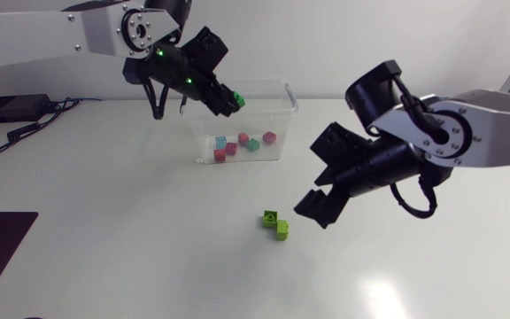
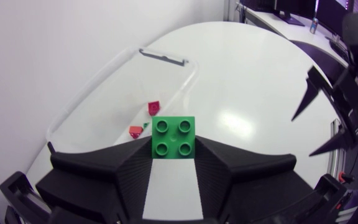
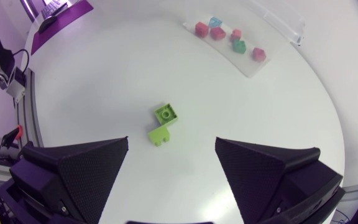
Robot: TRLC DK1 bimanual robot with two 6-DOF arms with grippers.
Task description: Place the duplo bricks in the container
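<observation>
Green brick [image 2: 173, 137] sits clamped in our left fingers [image 2: 98, 174] above the container [image 1: 288, 99] edge — apparently for release; right fingers [image 3: 79, 168] hang spread over two lime bricks [image 3: 164, 123] — likely next.

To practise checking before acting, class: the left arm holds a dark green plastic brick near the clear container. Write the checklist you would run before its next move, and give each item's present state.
1. Grip: the left gripper is shut on the dark green square plastic brick: ok.
2. Brick above the opening of the clear plastic container: cannot tell; the head view puts it near the middle.
3. Room inside: only a few small red, teal and blue bricks lie on the floor: ok.
4. The right gripper is away from the container: ok; it is open above the two lime-green bricks on the white table.
</observation>
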